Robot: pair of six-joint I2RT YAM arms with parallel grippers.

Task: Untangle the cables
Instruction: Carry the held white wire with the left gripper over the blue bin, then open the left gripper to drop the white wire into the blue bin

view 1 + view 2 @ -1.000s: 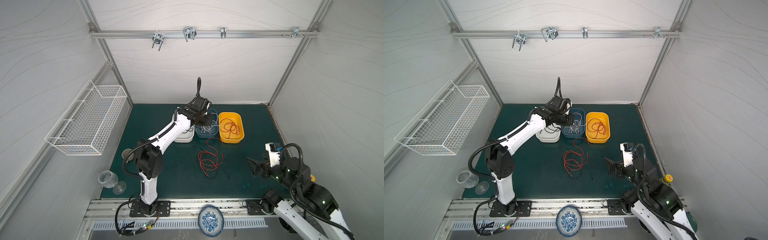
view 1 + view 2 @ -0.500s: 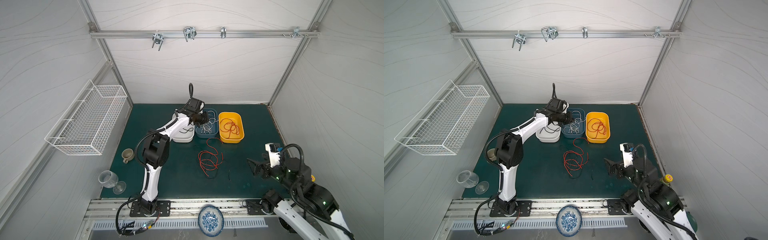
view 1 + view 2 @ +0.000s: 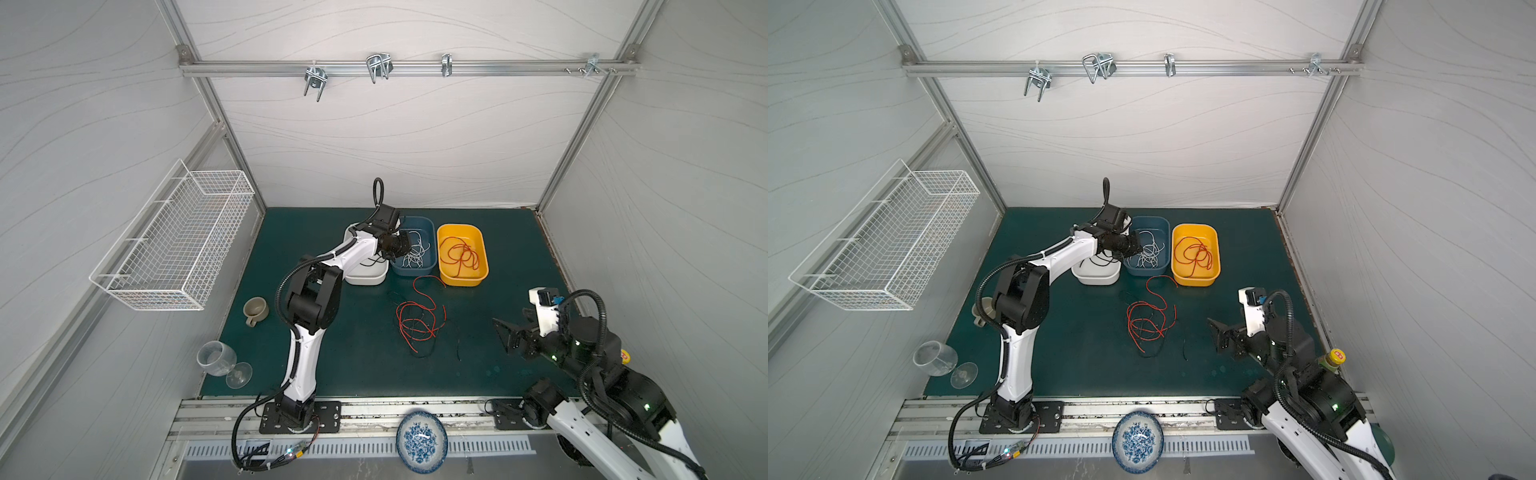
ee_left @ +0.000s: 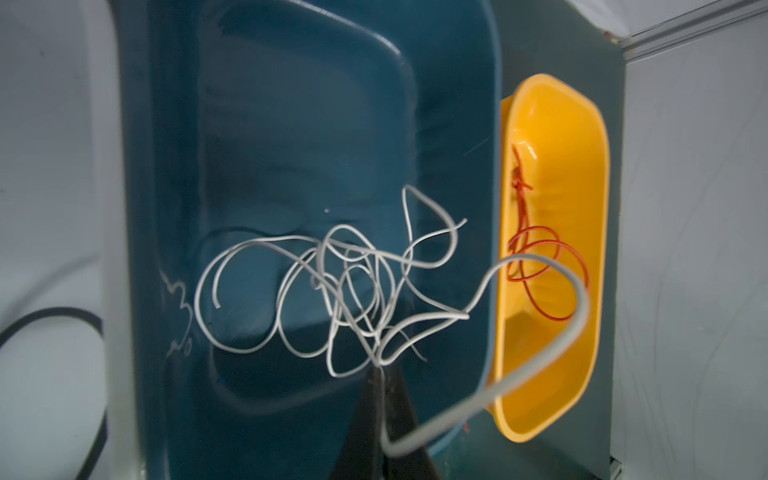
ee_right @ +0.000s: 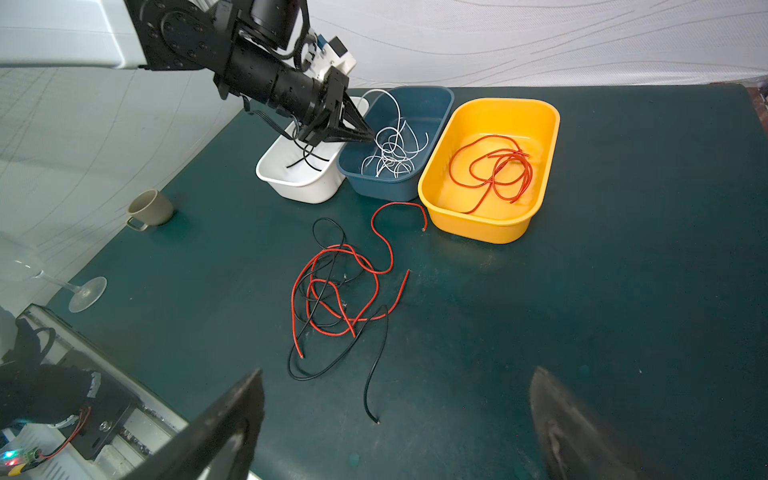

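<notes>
One white cable (image 4: 536,360) sits pinched in our left gripper (image 4: 379,372) above the blue tray (image 4: 291,124). Our right gripper (image 5: 397,374) stands wide and empty near the red and black cables (image 5: 340,291) we see tangled on the mat (image 5: 582,311).

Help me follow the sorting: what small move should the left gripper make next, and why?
Probably open the left gripper and drop its load. Its jaws are shut on a white cable, and it hangs over the blue tray, where the other white cables already lie. A red and black tangle on the mat waits.
</notes>
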